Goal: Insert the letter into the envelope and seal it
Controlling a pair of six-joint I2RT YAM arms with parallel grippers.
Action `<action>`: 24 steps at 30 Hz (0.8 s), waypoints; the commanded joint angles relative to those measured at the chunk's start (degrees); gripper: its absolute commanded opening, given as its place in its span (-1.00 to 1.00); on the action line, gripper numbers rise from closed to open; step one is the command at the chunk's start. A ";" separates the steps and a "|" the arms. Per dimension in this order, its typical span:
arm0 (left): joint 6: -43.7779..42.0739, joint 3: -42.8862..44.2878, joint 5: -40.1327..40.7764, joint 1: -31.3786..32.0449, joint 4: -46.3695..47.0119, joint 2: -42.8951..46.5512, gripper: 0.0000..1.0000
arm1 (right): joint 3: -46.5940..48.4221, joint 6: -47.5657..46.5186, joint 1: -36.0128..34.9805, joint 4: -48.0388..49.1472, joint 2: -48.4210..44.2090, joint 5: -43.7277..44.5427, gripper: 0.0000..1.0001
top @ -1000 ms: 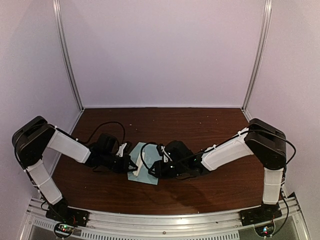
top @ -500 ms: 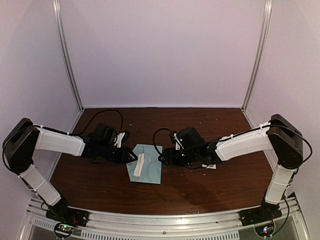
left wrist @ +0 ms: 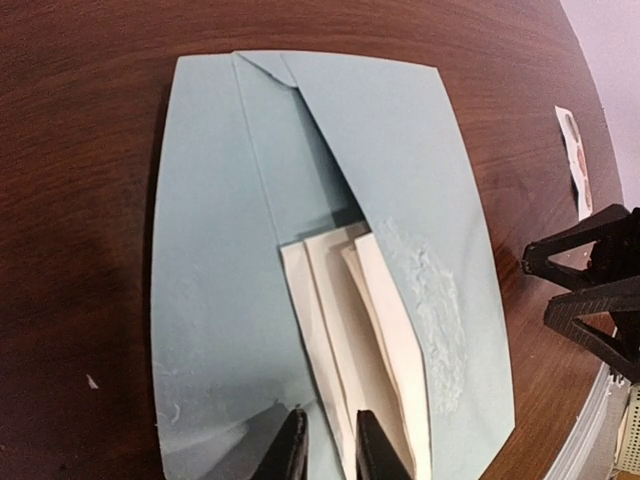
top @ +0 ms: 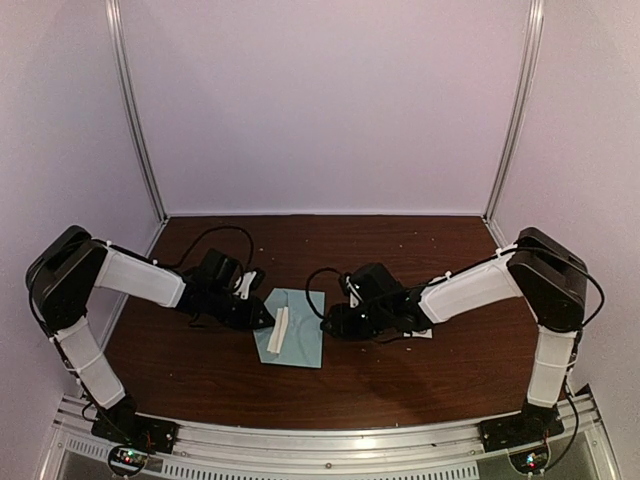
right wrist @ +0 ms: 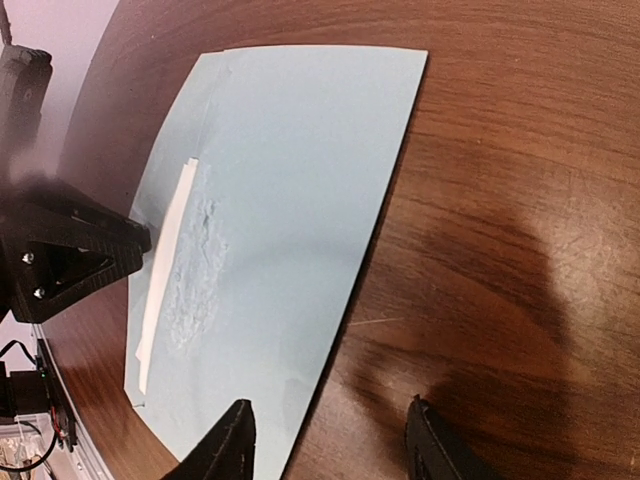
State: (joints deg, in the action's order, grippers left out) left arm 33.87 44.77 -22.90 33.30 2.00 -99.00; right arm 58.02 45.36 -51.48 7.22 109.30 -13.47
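Observation:
The light blue envelope (top: 298,343) lies flat on the table between both arms. The folded cream letter (left wrist: 362,335) is tucked partway under its paper, and its loose end sticks out toward my left gripper (left wrist: 328,452). That gripper's fingers stand a narrow gap apart at the letter's near edge, with blue paper showing between them. In the top view the letter (top: 281,328) is a pale strip beside the left gripper (top: 264,318). My right gripper (right wrist: 332,442) is open wide, straddling the envelope's (right wrist: 290,190) right edge just above it.
A small white sticker strip (left wrist: 576,160) lies on the brown table (top: 400,250) behind the right gripper (top: 332,324). A rough whitish glue patch (left wrist: 438,310) marks the envelope next to the letter. White walls and metal posts enclose the table.
Both grippers were bunched over the envelope a second ago and have drawn apart, uncovering the letter. The left jaws opened, then narrowed. The right gripper has moved sideways to the envelope's edge.

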 commanded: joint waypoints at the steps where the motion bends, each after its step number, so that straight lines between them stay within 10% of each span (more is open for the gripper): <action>1: -0.87 1.28 -1.17 -0.60 2.29 -1.18 -0.65 | 1.88 0.24 0.07 1.29 2.60 -1.77 0.01; 24: 2.26 -1.49 -6.70 -0.47 6.86 -5.97 -1.00 | 3.06 3.15 -0.06 6.46 8.18 -7.12 -0.33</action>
State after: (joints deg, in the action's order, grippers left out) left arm 35.05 44.62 -27.79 32.93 7.03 -103.20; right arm 60.80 47.81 -51.22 14.46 115.02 -18.79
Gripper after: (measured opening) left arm 0.011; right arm 0.343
